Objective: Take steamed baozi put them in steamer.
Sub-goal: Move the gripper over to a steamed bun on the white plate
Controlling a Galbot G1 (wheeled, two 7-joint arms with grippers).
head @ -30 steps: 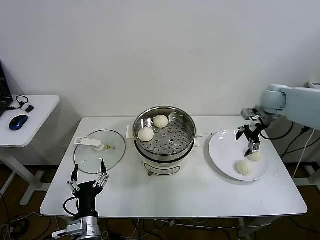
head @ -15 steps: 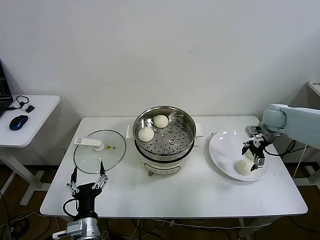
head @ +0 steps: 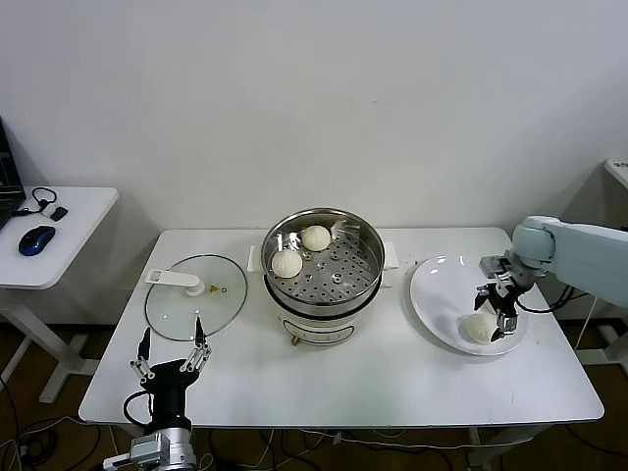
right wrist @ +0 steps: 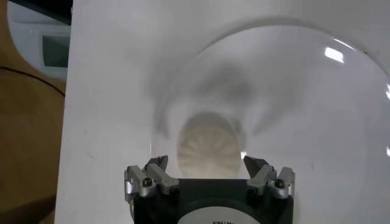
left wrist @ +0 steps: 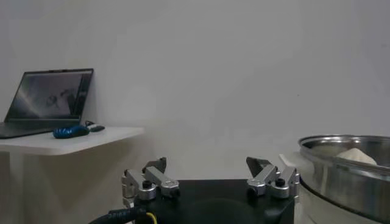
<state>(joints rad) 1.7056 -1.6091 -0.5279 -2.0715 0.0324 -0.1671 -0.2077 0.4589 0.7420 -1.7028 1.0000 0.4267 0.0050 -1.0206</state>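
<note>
- We see 2 steamed baozi (head: pixel 315 236) on the perforated tray of the steamer (head: pixel 365 285) at frame centre, one at the back, one (head: pixel 287 263) at the left.
- A third bun (head: pixel 479 327) lies on the white plate (head: pixel 437 294) at centre right; a fourth we cannot make out behind the gripper.
- The right gripper (head: pixel 499 311) hangs over that bun with its jaws spread wide, one finger on each side, gripping nothing; the right wrist view shows the bun (right wrist: pixel 210 145) between the fingertips (right wrist: pixel 156 165).
- The glass lid (head: pixel 195 296) lies flat to the left of the steamer on the table (head: pixel 392 383).
- The left gripper (head: pixel 173 355) sits at lower left, fingers apart and empty.
- A side desk with a blue mouse (head: pixel 36 239) stands at far left.
- Compared with 1 second ago, the right gripper has dropped lower onto the plate and the arm has come down in the frame.
</note>
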